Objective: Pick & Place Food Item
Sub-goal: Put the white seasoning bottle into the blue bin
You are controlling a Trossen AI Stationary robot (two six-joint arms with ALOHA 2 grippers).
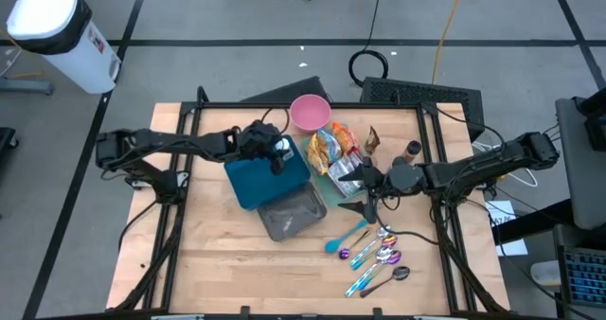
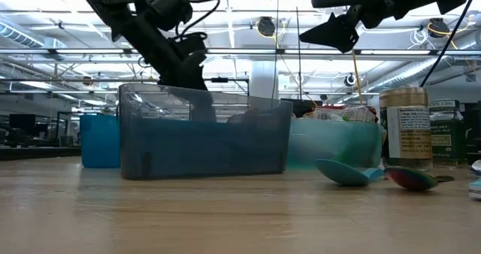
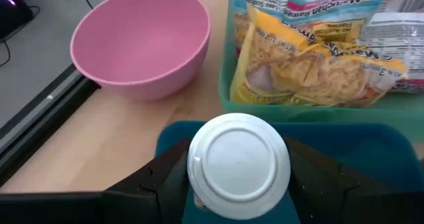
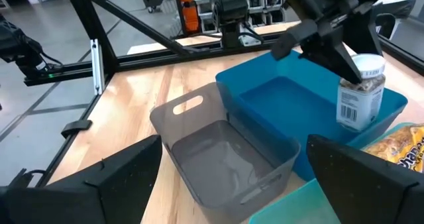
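Note:
A clear jar (image 4: 361,95) with a white lid (image 3: 238,159) stands upright inside the blue bin (image 4: 278,95), at its corner nearest the green tray. My left gripper (image 1: 273,152) is shut on it, reaching in from the table's left. An empty grey bin (image 4: 225,151) sits against the blue bin's near side. My right gripper (image 4: 232,184) hangs open above the table to the right of the grey bin (image 1: 289,214), with nothing between its fingers. My left gripper pinches the jar's upper part (image 4: 354,75) just under the lid between its two fingers (image 3: 165,181), one on each side. The fingers slant down from the table's left. The jar is upright; whether its base rests on the bin's floor I cannot tell.
A pink bowl (image 1: 310,112) stands at the far edge. A green tray (image 1: 327,173) beside the blue bin holds noodle packets (image 3: 311,58). Two spice jars (image 1: 412,151) stand behind the right gripper. Several coloured spoons (image 1: 374,254) lie near the front right.

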